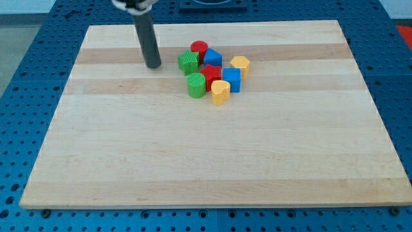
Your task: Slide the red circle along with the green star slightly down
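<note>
The red circle (199,48) sits at the top of a tight cluster of blocks near the board's upper middle. The green star (188,62) touches it on its lower left. My tip (153,66) rests on the board to the left of the green star, a short gap away, touching no block. The rod rises from it toward the view's top.
Packed in the same cluster: a blue block (213,57), a red block (211,72), a green round block (196,84), a blue cube (231,80), a yellow heart-like block (220,92) and a yellow block (240,65). The wooden board (206,161) lies on a blue perforated table.
</note>
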You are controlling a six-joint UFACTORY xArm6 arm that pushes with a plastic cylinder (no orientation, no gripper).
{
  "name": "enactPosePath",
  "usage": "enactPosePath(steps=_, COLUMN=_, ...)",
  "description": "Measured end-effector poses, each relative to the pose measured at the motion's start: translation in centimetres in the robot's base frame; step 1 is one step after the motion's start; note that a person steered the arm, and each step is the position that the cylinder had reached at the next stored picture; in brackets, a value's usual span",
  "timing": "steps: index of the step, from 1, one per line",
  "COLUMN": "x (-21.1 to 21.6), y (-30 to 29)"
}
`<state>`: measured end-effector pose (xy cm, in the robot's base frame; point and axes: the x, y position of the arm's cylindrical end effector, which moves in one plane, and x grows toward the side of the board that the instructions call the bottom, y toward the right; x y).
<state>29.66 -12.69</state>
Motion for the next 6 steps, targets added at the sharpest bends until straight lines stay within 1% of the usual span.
enactPosePath(steps=1, x=-7.3, y=1.9)
enactPosePath(steps=2, x=-10.4, y=6.3)
enactPosePath(steps=3, x=-10.4, y=10.6)
enactPosePath(steps=4, x=-8.9, y=12.8)
enactPosePath(steps=6, x=-3.0, y=12.0)
